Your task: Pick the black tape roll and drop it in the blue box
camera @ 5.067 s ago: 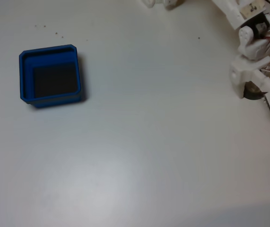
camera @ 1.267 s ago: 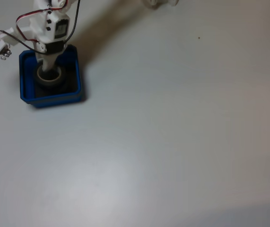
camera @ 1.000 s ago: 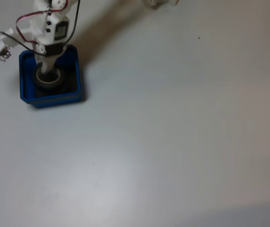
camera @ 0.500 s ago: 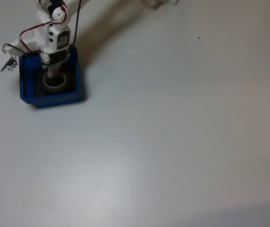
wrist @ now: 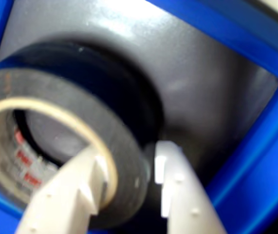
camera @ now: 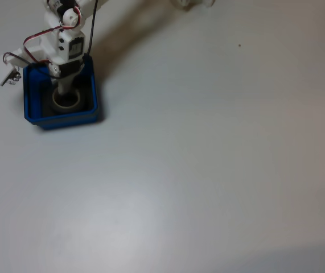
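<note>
The black tape roll (camera: pixel 66 101) lies inside the blue box (camera: pixel 65 118) at the left of the table in the fixed view. My gripper (camera: pixel 64 93) reaches down into the box from above. In the wrist view the tape roll (wrist: pixel 56 126), with its pale inner core, rests on the dark floor of the blue box (wrist: pixel 255 146). My gripper (wrist: pixel 129 156) straddles the roll's wall, one finger inside the core and the other outside. A thin dark gap shows between the outer finger (wrist: pixel 170 185) and the tape, so the jaws stand slightly open.
The white tabletop (camera: pixel 208 159) stretches wide to the right of and below the box. A small white module (camera: pixel 3 71) hangs on wires just left of the box. The arm's base (camera: pixel 190 3) peeks in at the top edge.
Within the last second the gripper and the roll shifted a little right and down into the box. Over the last half second the roll has moved slightly right and down.
</note>
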Robot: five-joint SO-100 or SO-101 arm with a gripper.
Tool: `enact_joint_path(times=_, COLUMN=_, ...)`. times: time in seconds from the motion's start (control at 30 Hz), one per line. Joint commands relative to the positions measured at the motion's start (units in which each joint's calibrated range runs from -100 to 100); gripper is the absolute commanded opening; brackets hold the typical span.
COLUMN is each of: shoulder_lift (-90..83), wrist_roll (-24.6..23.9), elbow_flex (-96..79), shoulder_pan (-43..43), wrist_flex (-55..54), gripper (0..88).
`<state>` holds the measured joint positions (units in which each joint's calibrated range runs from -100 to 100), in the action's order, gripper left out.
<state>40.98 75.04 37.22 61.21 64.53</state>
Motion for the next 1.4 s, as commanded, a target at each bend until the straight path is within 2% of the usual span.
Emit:
enact_joint_path(times=0.0, shoulder_lift=-0.4, wrist_roll=0.3, elbow_flex=4.1, shoulder_pan=0.7, wrist_flex=-1.1, gripper=11.5)
enact_joint_path(times=0.37, shoulder_lift=-0.9, wrist_roll=0.3, elbow_flex=4.4, shoulder_pan=0.7, wrist_flex=-1.1, gripper=12.9)
enact_joint_path(times=0.47, shoulder_lift=-1.5, wrist_roll=0.3, elbow_flex=4.6, shoulder_pan=0.5, wrist_flex=-1.1, gripper=9.4)
enact_joint_path(times=0.6, shoulder_lift=-4.6, wrist_roll=0.3, elbow_flex=4.6, shoulder_pan=0.1, wrist_flex=-1.1, gripper=0.0)
enact_joint_path(times=0.93, shoulder_lift=-16.7, wrist_roll=0.4, elbow_flex=4.6, shoulder_pan=-0.8, wrist_flex=-1.1, gripper=0.8)
enact_joint_path(times=1.1, shoulder_lift=-22.7, wrist_roll=0.4, elbow_flex=4.4, shoulder_pan=-6.3, wrist_flex=-1.1, gripper=0.9)
enact_joint_path(times=1.37, shoulder_lift=-23.8, wrist_roll=0.4, elbow_flex=4.4, shoulder_pan=-22.0, wrist_flex=-1.1, gripper=0.9)
